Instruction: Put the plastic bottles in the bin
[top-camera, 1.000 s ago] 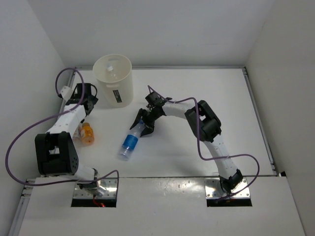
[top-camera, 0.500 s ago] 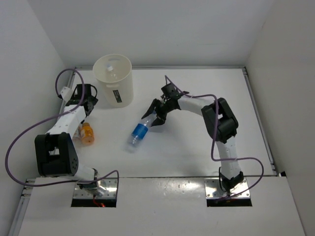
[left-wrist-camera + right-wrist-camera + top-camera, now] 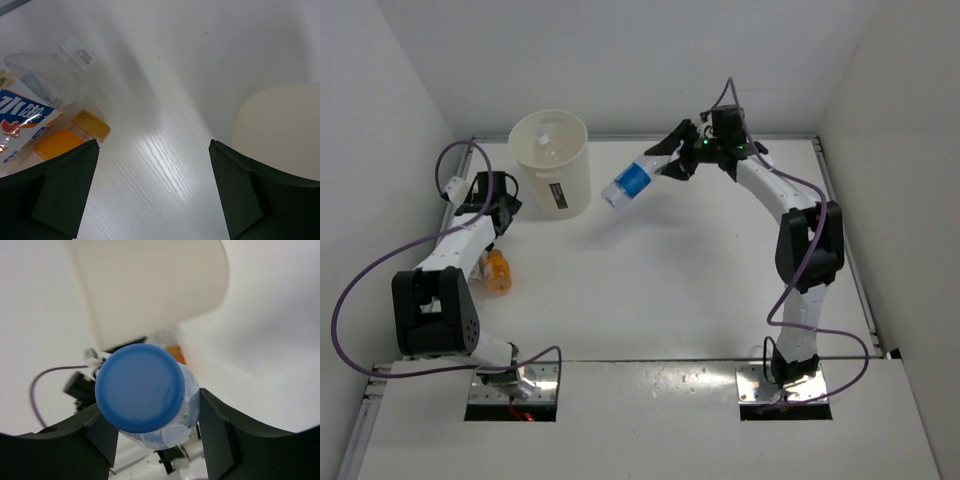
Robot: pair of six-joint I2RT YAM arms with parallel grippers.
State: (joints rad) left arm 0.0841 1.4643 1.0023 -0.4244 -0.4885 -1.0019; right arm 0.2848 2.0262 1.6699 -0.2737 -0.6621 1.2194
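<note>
**Inspector:** Right arm, report state and load.

**Operator:** My right pincer [image 3: 672, 163] is clenched on the blue-label bottle [image 3: 630, 184], gripping at the neck just under the blue cap [image 3: 139, 387]. The bottle hangs in the air above the counter [image 3: 700, 270], touching nothing else.

**Inspector:** Bearing to the bin?

**Operator:** The bin [image 3: 575, 185] lies to my left. The bottle's long axis runs from my fingers toward it, base end leading and tilted down. The base is near the rim but not yet over the opening. In my judgement the move calls for lifting the bottle above the rim and over the opening, then release.

**Inspector:** The other arm?

**Operator:** My left pincer [image 3: 498, 205] stands released, grasping nothing, just beside the bin. It is the nearer one to the orange bottle [image 3: 65, 140] and the clear bottle [image 3: 45, 80], which lie together at the counter's left edge.
</note>
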